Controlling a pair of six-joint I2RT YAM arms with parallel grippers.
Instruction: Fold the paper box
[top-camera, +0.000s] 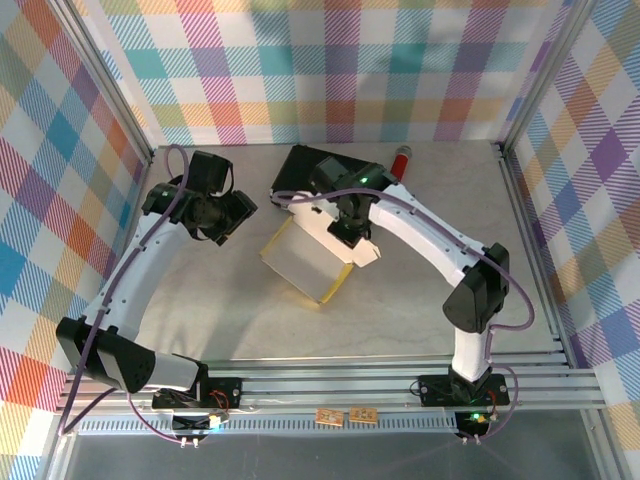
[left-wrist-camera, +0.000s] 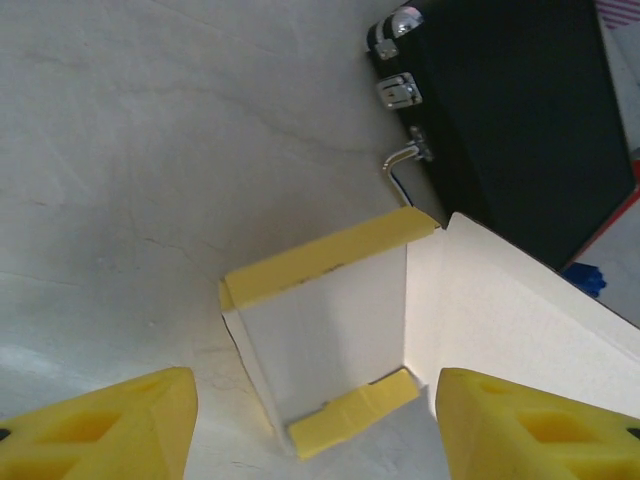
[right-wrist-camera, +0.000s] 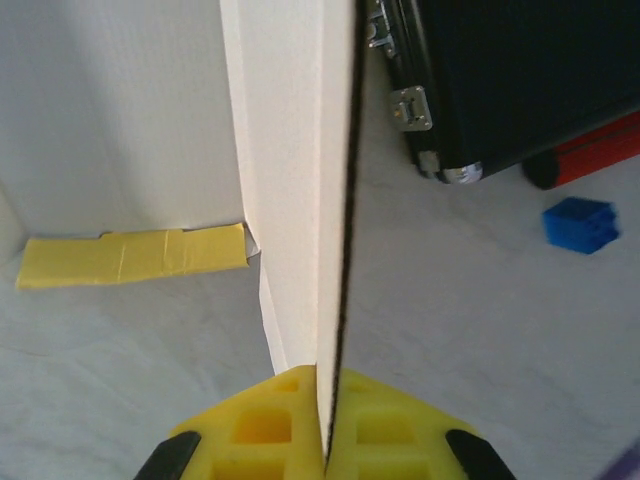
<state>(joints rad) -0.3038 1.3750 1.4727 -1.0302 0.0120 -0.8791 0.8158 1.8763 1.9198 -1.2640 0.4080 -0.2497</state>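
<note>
With your right claw (right-wrist-camera: 325, 445) pinched shut on an upright wall of the paper box (top-camera: 310, 258), which stands mid-surface (top-camera: 200, 300) just before the black case (left-wrist-camera: 500, 110), steady that panel and bring the open, empty left claw (left-wrist-camera: 318, 425) squarely onto the low yellow flap (left-wrist-camera: 352, 410).

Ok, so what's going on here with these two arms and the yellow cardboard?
A yellow paper box stands partly folded on the table. The right tool is shut on one upright wall panel, holding it on edge. The left tool is open, gripping nothing, and faces the box's whitish inside. A black hard case lies just behind the box.
</note>
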